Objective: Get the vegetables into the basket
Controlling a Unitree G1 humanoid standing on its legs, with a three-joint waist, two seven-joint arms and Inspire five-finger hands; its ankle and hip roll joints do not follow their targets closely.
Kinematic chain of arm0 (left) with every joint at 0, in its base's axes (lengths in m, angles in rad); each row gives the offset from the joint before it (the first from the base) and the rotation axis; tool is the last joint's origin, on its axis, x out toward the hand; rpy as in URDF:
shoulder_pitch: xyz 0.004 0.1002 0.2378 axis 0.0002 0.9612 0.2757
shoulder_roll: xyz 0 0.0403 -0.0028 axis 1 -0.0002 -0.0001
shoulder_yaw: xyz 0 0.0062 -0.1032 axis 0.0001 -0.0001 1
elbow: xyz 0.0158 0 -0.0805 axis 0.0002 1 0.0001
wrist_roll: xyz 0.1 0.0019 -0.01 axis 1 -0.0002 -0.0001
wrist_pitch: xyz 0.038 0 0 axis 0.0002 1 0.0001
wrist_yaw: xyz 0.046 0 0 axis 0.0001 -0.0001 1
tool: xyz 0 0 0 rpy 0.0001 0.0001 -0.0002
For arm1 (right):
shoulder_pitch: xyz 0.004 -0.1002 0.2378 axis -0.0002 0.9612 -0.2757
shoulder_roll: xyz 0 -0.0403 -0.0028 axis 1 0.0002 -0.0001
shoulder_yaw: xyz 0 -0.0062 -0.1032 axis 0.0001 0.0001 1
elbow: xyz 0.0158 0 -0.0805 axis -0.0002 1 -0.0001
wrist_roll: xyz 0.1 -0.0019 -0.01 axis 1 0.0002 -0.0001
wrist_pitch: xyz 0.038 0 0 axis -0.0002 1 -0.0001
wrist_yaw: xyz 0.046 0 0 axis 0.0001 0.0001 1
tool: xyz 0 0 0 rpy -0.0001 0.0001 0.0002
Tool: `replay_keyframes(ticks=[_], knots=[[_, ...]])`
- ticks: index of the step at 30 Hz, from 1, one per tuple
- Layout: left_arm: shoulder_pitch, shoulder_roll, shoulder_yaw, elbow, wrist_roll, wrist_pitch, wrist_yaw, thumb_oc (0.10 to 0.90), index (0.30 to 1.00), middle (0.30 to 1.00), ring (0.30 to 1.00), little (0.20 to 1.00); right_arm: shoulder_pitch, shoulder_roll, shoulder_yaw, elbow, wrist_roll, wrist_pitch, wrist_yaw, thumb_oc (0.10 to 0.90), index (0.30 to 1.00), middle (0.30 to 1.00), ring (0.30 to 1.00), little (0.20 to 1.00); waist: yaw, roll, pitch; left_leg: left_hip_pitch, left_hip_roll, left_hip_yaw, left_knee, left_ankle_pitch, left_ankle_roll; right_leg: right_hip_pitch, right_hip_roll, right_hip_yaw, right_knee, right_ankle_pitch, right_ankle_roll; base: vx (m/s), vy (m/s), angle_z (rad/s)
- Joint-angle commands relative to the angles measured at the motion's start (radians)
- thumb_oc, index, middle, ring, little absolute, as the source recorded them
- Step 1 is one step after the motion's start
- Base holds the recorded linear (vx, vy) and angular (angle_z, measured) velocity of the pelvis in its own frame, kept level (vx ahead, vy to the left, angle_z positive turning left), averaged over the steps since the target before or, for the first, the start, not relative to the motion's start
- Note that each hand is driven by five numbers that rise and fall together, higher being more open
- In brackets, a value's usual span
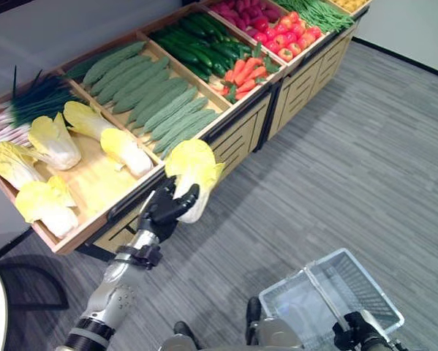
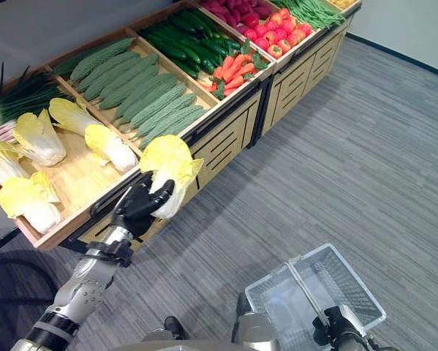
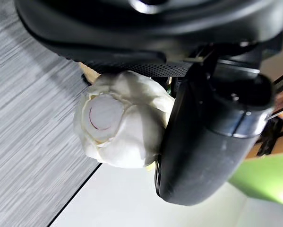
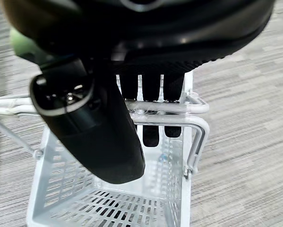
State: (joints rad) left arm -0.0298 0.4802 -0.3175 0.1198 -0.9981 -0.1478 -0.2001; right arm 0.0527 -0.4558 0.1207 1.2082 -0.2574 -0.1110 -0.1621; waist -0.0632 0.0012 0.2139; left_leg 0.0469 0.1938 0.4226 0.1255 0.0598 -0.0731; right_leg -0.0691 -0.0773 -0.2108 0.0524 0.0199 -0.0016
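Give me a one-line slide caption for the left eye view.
Left hand lifts a napa cabbage off the produce stand; right hand holds the plastic basket by its handle.

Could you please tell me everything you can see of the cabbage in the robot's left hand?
The cabbage is a napa type: crinkled yellow leaves at the top, a white ribbed body and a round, flat-cut white stem end, which shows in the left wrist view. It looks fresh and whole. The left hand has its fingers and thumb curled round the lower part, holding it leaf end up, stem end down, in the air just off the front edge of the wooden stand. Nothing else touches it; the basket sits lower right.
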Motion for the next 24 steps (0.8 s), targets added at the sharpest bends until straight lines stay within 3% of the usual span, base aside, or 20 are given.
replay_keyframes(ticks=[1, 2, 5, 8, 19, 20, 21, 22, 24], knots=[[-0.096, -0.012, 0.053, -0.118, 0.032, -0.094, -0.041, 0.400, 0.300, 0.300, 0.300, 0.300, -0.045, -0.113, -0.019, 0.000, 0.044, -0.001, -0.056, 0.400, 0.300, 0.300, 0.300, 0.300, 0.030, -0.025, 0.022, -0.147, -0.048, -0.275, -0.053, 0.054, -0.037, 0.044, -0.015, 0.056, 0.024, -0.014, 0.081, 0.03, 0.005, -0.64], [-0.093, -0.017, 0.054, -0.115, 0.036, -0.099, -0.037, 0.400, 0.300, 0.300, 0.300, 0.300, -0.070, -0.119, -0.011, 0.015, 0.052, -0.003, -0.061, 0.400, 0.300, 0.300, 0.300, 0.300, 0.048, -0.023, 0.027, -0.161, -0.066, -0.374, -0.068, 0.054, -0.030, 0.037, -0.007, 0.103, 0.029, -0.009, 0.083, 0.04, 0.008, -0.66], [-0.083, -0.012, 0.082, -0.125, 0.031, -0.116, -0.027, 0.400, 0.300, 0.300, 0.300, 0.300, -0.100, -0.120, 0.019, 0.021, 0.044, -0.011, -0.053, 0.400, 0.300, 0.300, 0.300, 0.300, 0.072, -0.025, 0.024, -0.177, -0.106, -0.516, -0.094, 0.051, -0.017, 0.017, 0.006, 0.195, 0.029, 0.006, 0.094, 0.07, 0.069, -1.14], [-0.082, -0.007, 0.079, -0.126, 0.022, -0.114, -0.035, 0.400, 0.300, 0.300, 0.300, 0.300, -0.086, -0.121, 0.013, 0.022, 0.040, -0.011, -0.049, 0.400, 0.300, 0.300, 0.300, 0.300, 0.065, -0.022, 0.015, -0.156, -0.104, -0.477, -0.102, 0.048, -0.010, 0.019, -0.004, 0.192, 0.037, -0.001, 0.096, 0.11, 0.180, -0.72], [-0.086, 0.022, 0.070, -0.123, 0.014, -0.120, -0.042, 0.400, 0.300, 0.300, 0.300, 0.300, -0.063, -0.059, 0.003, 0.029, 0.044, -0.004, -0.032, 0.400, 0.300, 0.300, 0.300, 0.300, 0.035, -0.051, -0.001, -0.090, -0.170, -0.340, -0.101, -0.034, 0.051, -0.027, -0.079, 0.303, 0.058, 0.048, 0.169, 0.04, 0.205, -0.37], [-0.082, 0.021, 0.071, -0.121, 0.015, -0.120, -0.041, 0.400, 0.300, 0.300, 0.300, 0.300, -0.064, -0.055, 0.001, 0.027, 0.043, -0.003, -0.033, 0.400, 0.300, 0.300, 0.300, 0.300, 0.031, -0.055, 0.001, -0.089, -0.177, -0.327, -0.095, -0.042, 0.056, -0.036, -0.086, 0.317, 0.050, 0.073, 0.180, -0.07, 0.174, -0.47], [-0.085, 0.022, 0.076, -0.111, 0.019, -0.127, -0.035, 0.400, 0.300, 0.300, 0.300, 0.300, -0.077, -0.055, 0.001, 0.030, 0.041, 0.003, -0.034, 0.400, 0.300, 0.300, 0.300, 0.300, 0.024, -0.062, 0.010, -0.090, -0.185, -0.291, -0.087, -0.051, 0.059, -0.068, -0.101, 0.342, 0.032, 0.149, 0.209, -0.10, 0.148, -0.78], [-0.086, 0.029, 0.080, -0.107, 0.021, -0.130, -0.032, 0.400, 0.300, 0.300, 0.300, 0.300, -0.086, -0.053, 0.005, 0.026, 0.041, 0.003, -0.033, 0.400, 0.300, 0.300, 0.300, 0.300, 0.027, -0.062, 0.013, -0.092, -0.178, -0.271, -0.084, -0.053, 0.060, -0.083, -0.103, 0.343, 0.031, 0.162, 0.209, -0.16, 0.125, -1.34], [-0.089, 0.052, 0.091, -0.097, 0.036, -0.127, -0.019, 0.400, 0.300, 0.300, 0.300, 0.300, -0.096, -0.042, 0.008, 0.022, 0.043, 0.004, -0.037, 0.400, 0.300, 0.300, 0.300, 0.300, 0.059, -0.047, 0.015, -0.098, -0.145, -0.215, -0.075, -0.056, 0.064, -0.069, -0.146, 0.157, 0.079, 0.111, 0.180, -0.15, 0.078, -1.42]])
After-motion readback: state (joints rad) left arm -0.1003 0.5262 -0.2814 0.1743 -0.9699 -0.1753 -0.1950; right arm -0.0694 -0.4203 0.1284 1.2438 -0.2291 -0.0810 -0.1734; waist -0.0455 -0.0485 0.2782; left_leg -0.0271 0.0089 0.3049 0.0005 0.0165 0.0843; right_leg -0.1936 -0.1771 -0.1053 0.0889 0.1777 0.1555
